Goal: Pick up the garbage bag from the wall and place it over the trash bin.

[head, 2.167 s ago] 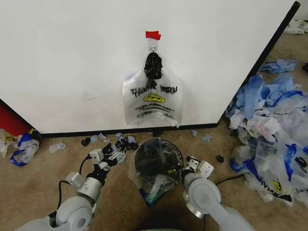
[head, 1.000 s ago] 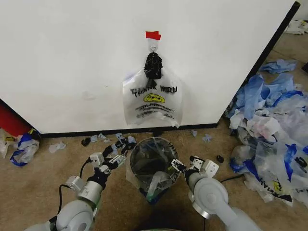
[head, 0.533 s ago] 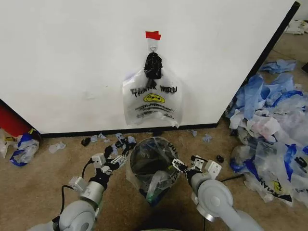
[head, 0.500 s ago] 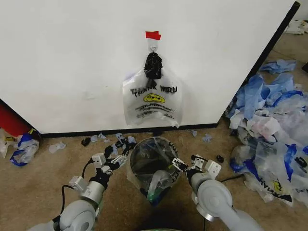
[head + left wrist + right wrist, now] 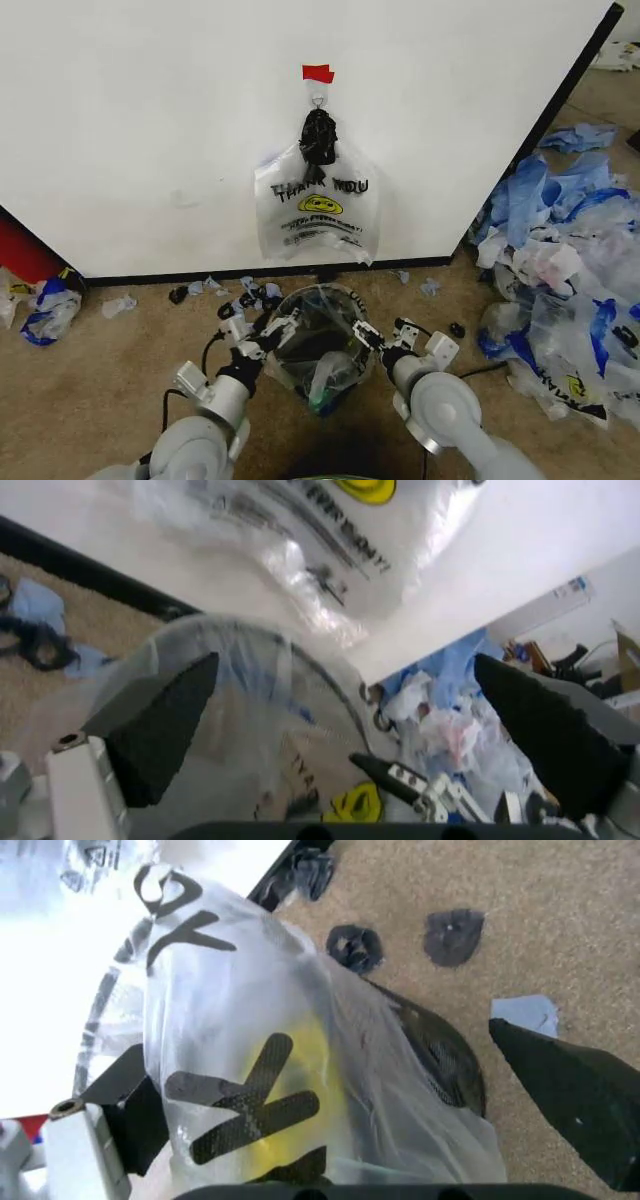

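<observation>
Left gripper [image 5: 279,327] shifted onto bin-draped garbage bag [image 5: 250,1065]; lettering close-up.

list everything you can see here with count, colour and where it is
garbage bag: one on the hook, clear with black lettering and a yellow smiley, hanging on the wall; a second similar one draped in and over the trash bin
wall: one, white with a black edge strip, behind the bin
red tape: one piece, above the hook
trash bin: one, black mesh, on the carpet below the hanging bag
loose bags: a pile, blue and clear, on the floor at the right
scraps: several, blue and black, along the wall's base
red object: one, at the left edge
left gripper: jaws open, at the bin's left rim
right gripper: jaws open, at the bin's right rim
</observation>
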